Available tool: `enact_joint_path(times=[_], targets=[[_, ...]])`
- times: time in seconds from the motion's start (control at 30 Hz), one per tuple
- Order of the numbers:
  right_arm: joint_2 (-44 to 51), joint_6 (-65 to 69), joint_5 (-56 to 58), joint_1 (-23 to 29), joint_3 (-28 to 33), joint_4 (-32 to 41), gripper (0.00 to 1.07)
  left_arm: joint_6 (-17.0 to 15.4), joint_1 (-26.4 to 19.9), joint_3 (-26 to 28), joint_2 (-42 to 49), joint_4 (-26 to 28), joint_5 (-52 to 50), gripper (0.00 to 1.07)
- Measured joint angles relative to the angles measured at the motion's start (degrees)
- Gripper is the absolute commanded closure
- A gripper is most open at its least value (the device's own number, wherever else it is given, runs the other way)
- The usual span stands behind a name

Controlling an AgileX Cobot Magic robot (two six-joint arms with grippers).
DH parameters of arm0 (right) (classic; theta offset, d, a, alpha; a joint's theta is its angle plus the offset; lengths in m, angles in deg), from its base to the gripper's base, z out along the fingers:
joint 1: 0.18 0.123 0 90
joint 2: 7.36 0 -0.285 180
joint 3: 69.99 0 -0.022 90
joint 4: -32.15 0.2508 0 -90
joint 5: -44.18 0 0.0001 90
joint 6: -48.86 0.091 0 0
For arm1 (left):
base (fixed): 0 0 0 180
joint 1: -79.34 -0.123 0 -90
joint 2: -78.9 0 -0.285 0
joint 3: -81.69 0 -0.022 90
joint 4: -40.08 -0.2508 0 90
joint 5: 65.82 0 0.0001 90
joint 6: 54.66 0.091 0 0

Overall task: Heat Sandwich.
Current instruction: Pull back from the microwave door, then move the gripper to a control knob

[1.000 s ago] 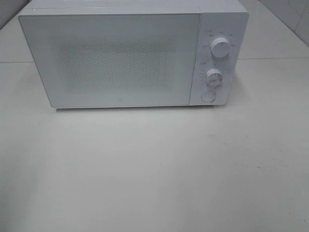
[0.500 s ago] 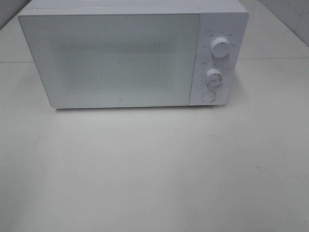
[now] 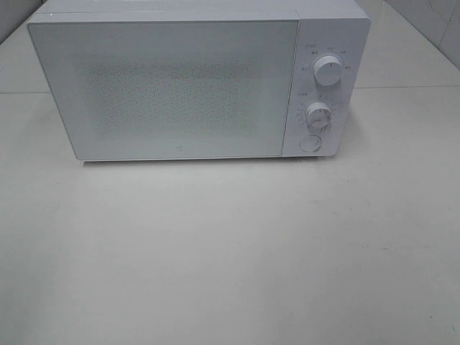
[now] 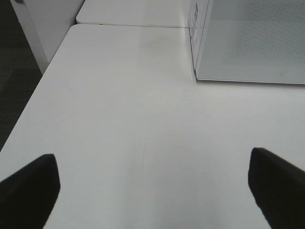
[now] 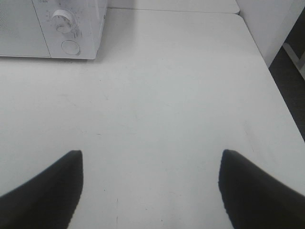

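Both end effectors stand open and hold nothing. The left end effector (image 4: pixel 152 183) hangs low over the bare white worktop (image 4: pixel 119 119), its two dark fingers (image 4: pixel 28 191) spread wide apart, with only worktop between them. Ahead of it and off to its right stands the microwave (image 4: pixel 248 43), of which this camera catches the lower left corner of the door and a strip of the side wall.

The right end effector (image 5: pixel 150 174) is likewise spread, its dark fingers (image 5: pixel 43 195) well apart over the worktop (image 5: pixel 167 95) and touching nothing. Ahead of it and to its left is the control end of the microwave (image 5: pixel 52 28), with the lower knob (image 5: pixel 62 20) and the round button (image 5: pixel 70 46) below it.

From the high camera neither end effector is in view. The white microwave (image 3: pixel 194 86) sits at the far side of the worktop (image 3: pixel 230 251). Its door (image 3: pixel 165 90) is shut. On the panel to the right of the door are an upper knob (image 3: pixel 328 72), a lower knob (image 3: pixel 318 115) and the button (image 3: pixel 310 143).

The sandwich shows in no view. The door's speckled window lets nothing inside be made out, so I cannot tell where it is.
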Motion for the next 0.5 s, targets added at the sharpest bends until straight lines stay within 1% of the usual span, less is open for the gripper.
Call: enact_joint_path(times=[0.5], targets=[[0.0, 0.0, 0.0, 0.0, 0.0, 0.0, 0.31, 0.0, 0.0, 0.0, 0.0, 0.0, 0.0, 0.05]])
